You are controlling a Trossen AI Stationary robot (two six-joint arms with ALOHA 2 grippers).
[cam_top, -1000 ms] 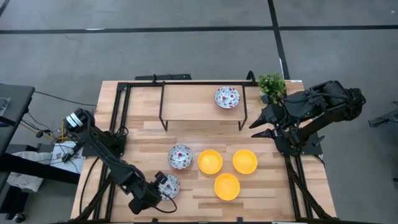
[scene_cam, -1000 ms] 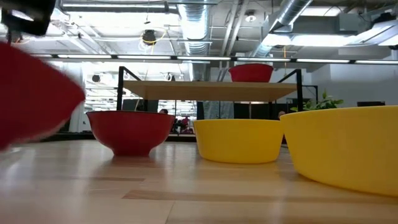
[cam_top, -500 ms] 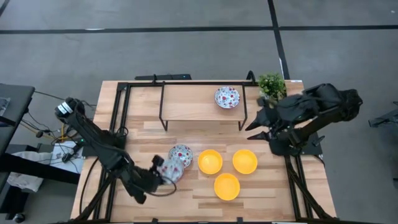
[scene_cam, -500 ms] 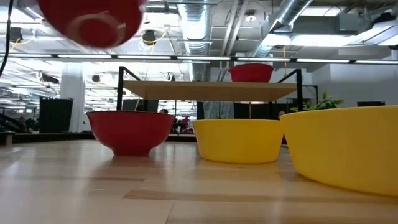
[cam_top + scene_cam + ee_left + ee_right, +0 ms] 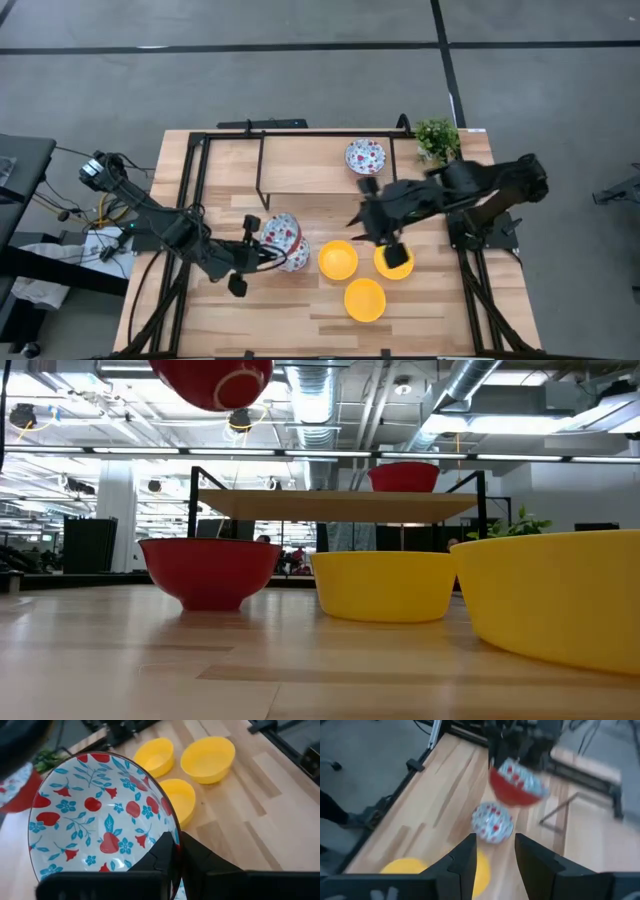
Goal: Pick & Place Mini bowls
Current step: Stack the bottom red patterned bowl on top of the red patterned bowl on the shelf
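Since before, we see left gripper [image 5: 250,254] lift a floral bowl [image 5: 282,238], clenched on its rim, above another; right gripper [image 5: 372,222], open, over yellow bowls [image 5: 338,259], partly hiding one.

Floral bowl [image 5: 100,820]: white interior with red-and-blue floral pattern, rim pinched between the left gripper's [image 5: 172,851] dark fingers [image 5: 162,857]. Three yellow bowls [image 5: 207,759] lie beyond on the wooden table [image 5: 250,825]. Red-sided bowl [image 5: 17,790] partly visible at the frame's edge.
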